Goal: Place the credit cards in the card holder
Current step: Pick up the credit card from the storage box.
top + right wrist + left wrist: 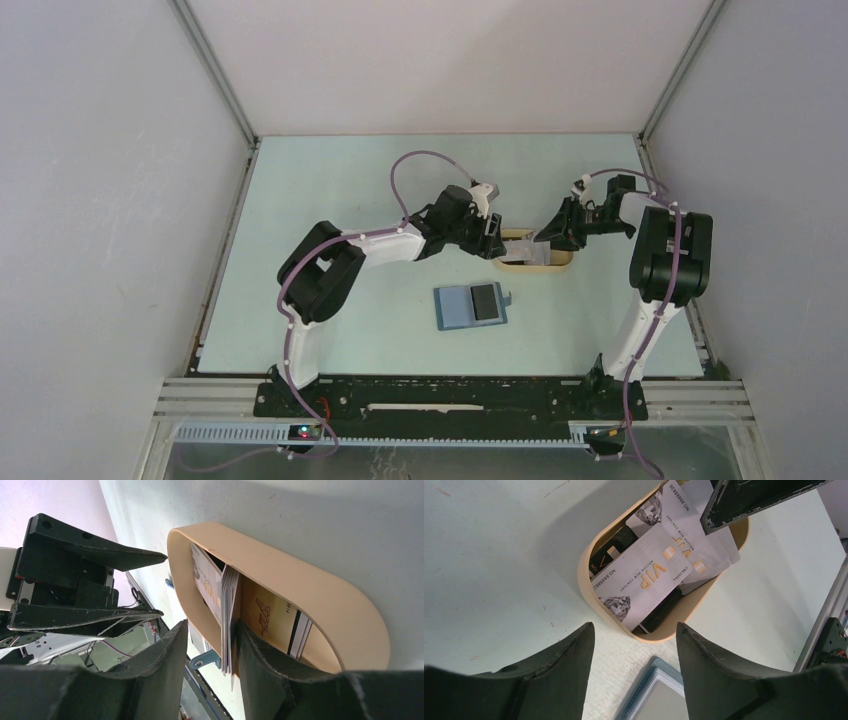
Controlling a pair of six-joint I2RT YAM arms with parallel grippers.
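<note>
The counter [330, 200] is a pale mint green; on it the tray [585, 575] is plain beige, and the card holder [455, 308] is teal-blue with a dark, near-black rectangle on its right half. The credit cards [649, 577] are whitish-grey with gold "VIP" lettering, small dark print and a grey faceted diamond motif, lying beside a black card [610, 550] with gold marks and a tan card [272, 615] with a dark stripe. The left hand [634, 630] and right hand [211, 627] are matt black with scuffed grey edges, on white-and-black arms [370, 245] trailing purple cables [410, 162].
</note>
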